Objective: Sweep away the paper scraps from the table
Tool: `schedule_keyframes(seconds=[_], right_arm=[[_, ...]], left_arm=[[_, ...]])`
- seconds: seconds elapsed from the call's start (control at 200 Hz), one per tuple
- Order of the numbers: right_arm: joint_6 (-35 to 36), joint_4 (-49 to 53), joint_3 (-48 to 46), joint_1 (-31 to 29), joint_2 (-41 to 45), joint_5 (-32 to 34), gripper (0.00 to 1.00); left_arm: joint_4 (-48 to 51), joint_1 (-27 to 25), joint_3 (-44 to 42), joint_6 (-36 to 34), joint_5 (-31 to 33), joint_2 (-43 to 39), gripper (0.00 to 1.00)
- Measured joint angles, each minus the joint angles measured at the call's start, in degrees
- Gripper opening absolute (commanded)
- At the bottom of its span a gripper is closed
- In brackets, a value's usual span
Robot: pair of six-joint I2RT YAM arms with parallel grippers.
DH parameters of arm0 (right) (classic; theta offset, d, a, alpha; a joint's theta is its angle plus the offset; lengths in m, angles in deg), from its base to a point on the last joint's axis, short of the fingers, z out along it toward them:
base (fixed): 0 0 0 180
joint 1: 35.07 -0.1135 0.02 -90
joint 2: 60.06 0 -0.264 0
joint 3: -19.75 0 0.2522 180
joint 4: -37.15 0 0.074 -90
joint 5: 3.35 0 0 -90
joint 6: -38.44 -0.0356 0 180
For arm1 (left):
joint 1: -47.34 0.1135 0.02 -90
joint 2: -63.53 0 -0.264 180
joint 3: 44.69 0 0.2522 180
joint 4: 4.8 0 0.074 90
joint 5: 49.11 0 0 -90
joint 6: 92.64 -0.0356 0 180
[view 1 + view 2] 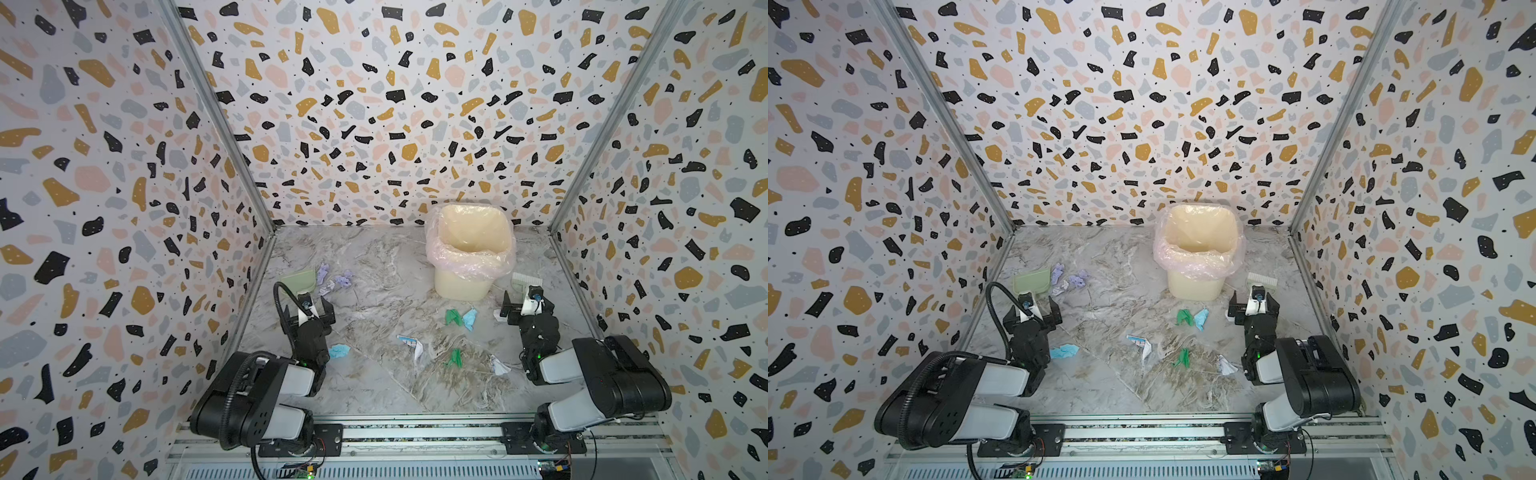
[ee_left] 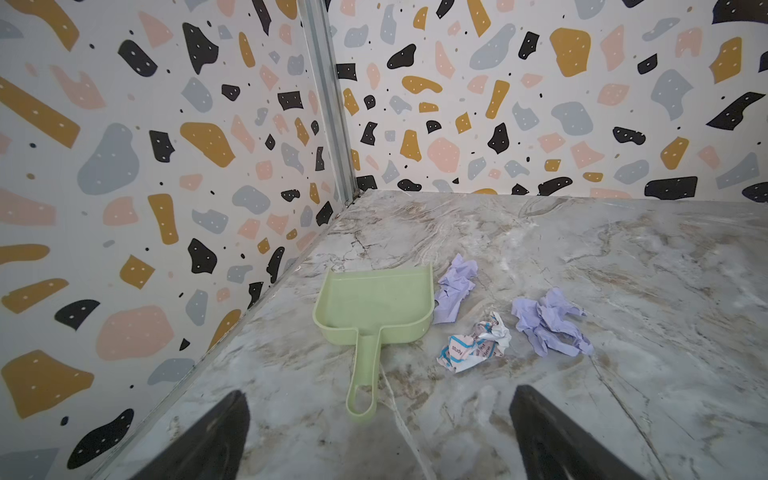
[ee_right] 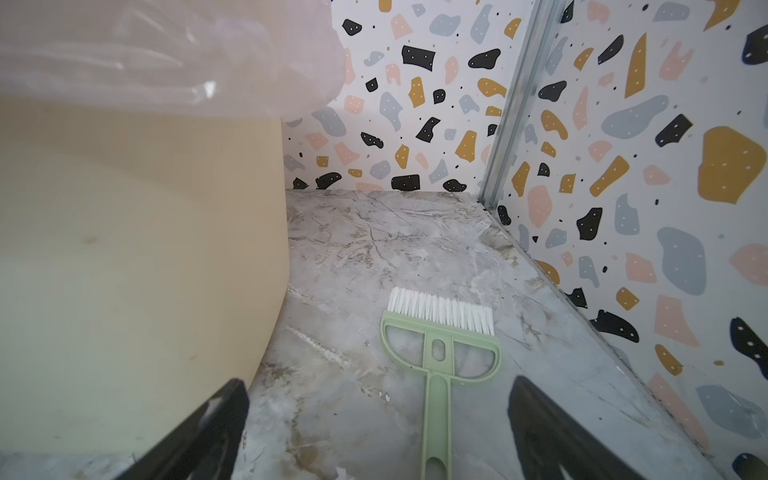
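Terrazzo-speckled walls (image 1: 374, 104) closed in a marble-patterned table (image 1: 374, 386) on three sides. A cream bin (image 1: 459, 286) with a pink translucent liner (image 1: 484, 268) stood against the back wall, and everything else is placed from it.

The paper scraps (image 1: 1142, 345) lay scattered on the table, forward of the bin and to its left. Just forward of the bin sat a green scrap (image 1: 452, 316) with a light blue scrap (image 1: 470, 318) just beside it. Farther forward lay a printed white scrap (image 1: 412, 345), a second green scrap (image 1: 454, 357) and a plain white scrap (image 1: 498, 366).

Well to the bin's left, near the left wall, lay a pale green dustpan (image 2: 374, 307). Just beside it were a lavender scrap (image 2: 455, 289), a second lavender scrap (image 2: 548, 322) and a crumpled printed piece (image 2: 473, 345). Another light blue bit (image 1: 338, 351) lay left and forward of the bin, beside the left arm.

Just right of the bin a green brush (image 3: 440, 345) with white bristles lay flat on the table.

The left gripper (image 1: 311, 316) sat forward of the dustpan with its jaws spread wide and empty. In the left wrist view its fingers (image 2: 208, 440) stood either side of the handle's end, apart from it. The right gripper (image 1: 528, 309), right of the bin and just forward of the brush, was likewise wide and held nothing. The brush handle ran into the gap between its fingers (image 3: 552, 436) with space on both sides.
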Motion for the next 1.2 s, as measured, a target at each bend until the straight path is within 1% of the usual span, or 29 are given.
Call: schedule_keyframes(seconds=[1.001,1.076,1.146,1.196], right_arm=[[0.0,0.0,0.0,0.0,0.0,0.0,0.99],[-0.2,0.6,0.0,-0.4,0.4,0.9,0.99],[0.0,0.8,-0.6,-1.0,1.9,2.1,0.99],[0.2,3.0,-0.7,-2.4,4.6,4.5,0.99]], left_arm=[[0.8,0.6,0.3,0.4,-0.3,0.0,0.99],[0.8,0.6,0.3,0.4,-0.3,0.0,0.99],[3.3,0.6,0.9,0.8,0.0,-1.2,0.99],[8.0,0.6,2.8,0.9,0.0,-3.1,0.99]])
